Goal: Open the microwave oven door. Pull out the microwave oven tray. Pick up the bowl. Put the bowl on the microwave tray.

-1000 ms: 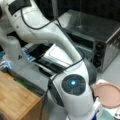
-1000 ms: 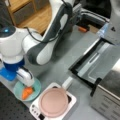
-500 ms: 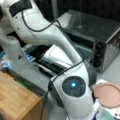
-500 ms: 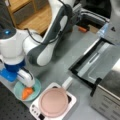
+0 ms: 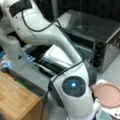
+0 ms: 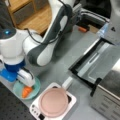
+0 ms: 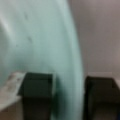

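Hand (image 7: 68, 97) at the bowl (image 6: 26, 88) near a front view's bottom left, fingers (image 7: 37, 92) straddling the teal rim, grip closure not discernible, microwave oven door (image 6: 87, 62) lowered open, microwave oven tray (image 6: 100, 62) drawn out, pink dish (image 6: 53, 102) on white base, no legible writing.

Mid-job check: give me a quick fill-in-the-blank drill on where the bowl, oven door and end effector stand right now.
1. The microwave oven door is folded ____.
2. In the wrist view, the end effector has one finger on each side of the bowl's ____.
3. The food in the bowl is ____ in colour.
4. The pink dish sits on a ____ base.

Missing words: down (open); rim; orange; white
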You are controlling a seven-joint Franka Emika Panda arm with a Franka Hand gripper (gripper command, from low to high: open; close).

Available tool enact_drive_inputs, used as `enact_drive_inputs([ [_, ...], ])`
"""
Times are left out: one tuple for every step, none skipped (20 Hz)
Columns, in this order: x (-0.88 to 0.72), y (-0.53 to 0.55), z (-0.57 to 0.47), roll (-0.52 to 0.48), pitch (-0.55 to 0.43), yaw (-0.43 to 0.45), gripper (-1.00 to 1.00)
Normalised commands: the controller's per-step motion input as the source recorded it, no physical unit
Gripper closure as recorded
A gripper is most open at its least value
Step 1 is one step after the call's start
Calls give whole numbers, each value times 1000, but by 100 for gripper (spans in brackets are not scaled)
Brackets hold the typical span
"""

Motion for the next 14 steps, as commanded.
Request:
enact_drive_inputs([
  [-89,-22,-51,-128,-53,126,100],
  [-96,-32,-77,-133,-50,122,100],
  [-100,-37,-99,-136,-48,118,100],
  [-101,-39,-111,-136,-46,117,100],
  [-102,-41,-110,-131,-44,118,100],
  [-106,-46,-98,-126,-34,121,100],
  [-120,-59,-64,-116,4,130,100],
  [-129,-67,-43,-113,13,133,100],
  [-134,-71,-31,-113,16,133,100],
  [-138,-74,-25,-113,16,133,100],
  [-140,-75,-24,-113,16,133,100],
  [-159,-74,-5,-98,80,134,100],
  [-183,-69,30,-90,104,132,100],
  [-191,-66,45,-88,110,131,100],
])
